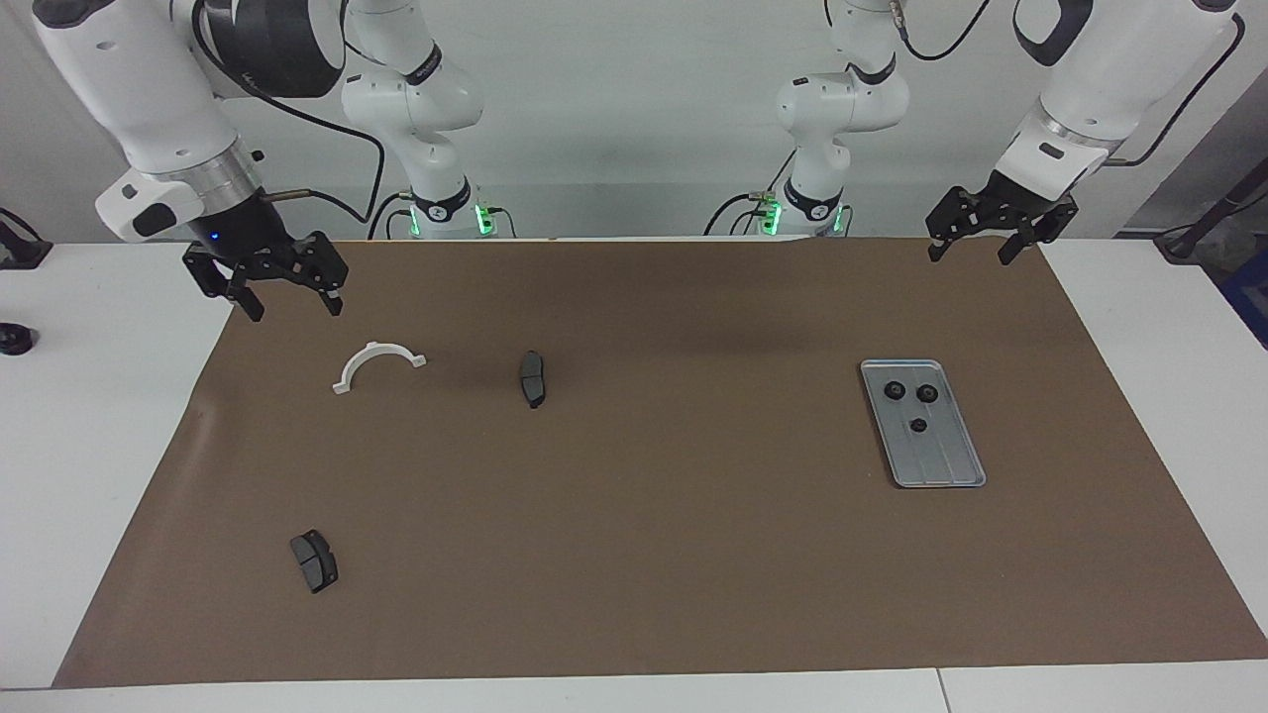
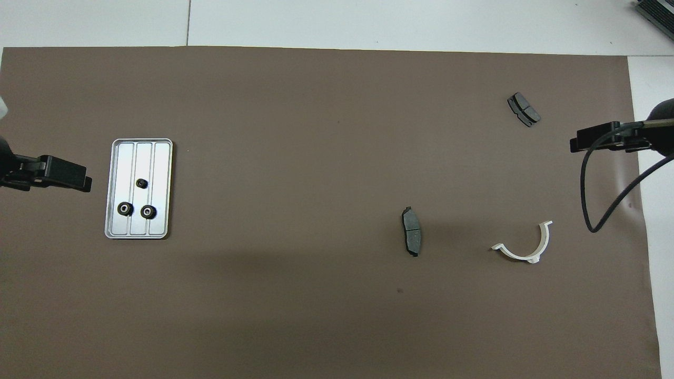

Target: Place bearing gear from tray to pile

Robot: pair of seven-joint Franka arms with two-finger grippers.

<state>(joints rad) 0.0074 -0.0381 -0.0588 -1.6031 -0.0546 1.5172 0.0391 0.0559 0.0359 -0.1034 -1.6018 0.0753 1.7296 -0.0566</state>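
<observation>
The silver-grey ridged tray (image 1: 946, 460) lies on the brown mat toward the left arm's end, and it also shows in the overhead view (image 2: 138, 155). Three small black bearing gears (image 1: 918, 425) sit on the half of it nearer the robots, two side by side (image 2: 125, 208) and one apart (image 2: 141, 182). My left gripper (image 1: 971, 255) hangs open and empty in the air over the mat's edge by the robots, apart from the tray; it also shows in the overhead view (image 2: 79, 179). My right gripper (image 1: 295, 309) hangs open and empty over the mat's corner at the right arm's end (image 2: 579, 143). No pile of gears shows.
A white half-ring bracket (image 1: 379, 364) lies below the right gripper. One dark brake pad (image 1: 533, 378) lies beside it toward the middle. Another brake pad (image 1: 314, 560) lies farther from the robots at the right arm's end. White table (image 1: 99, 446) borders the mat.
</observation>
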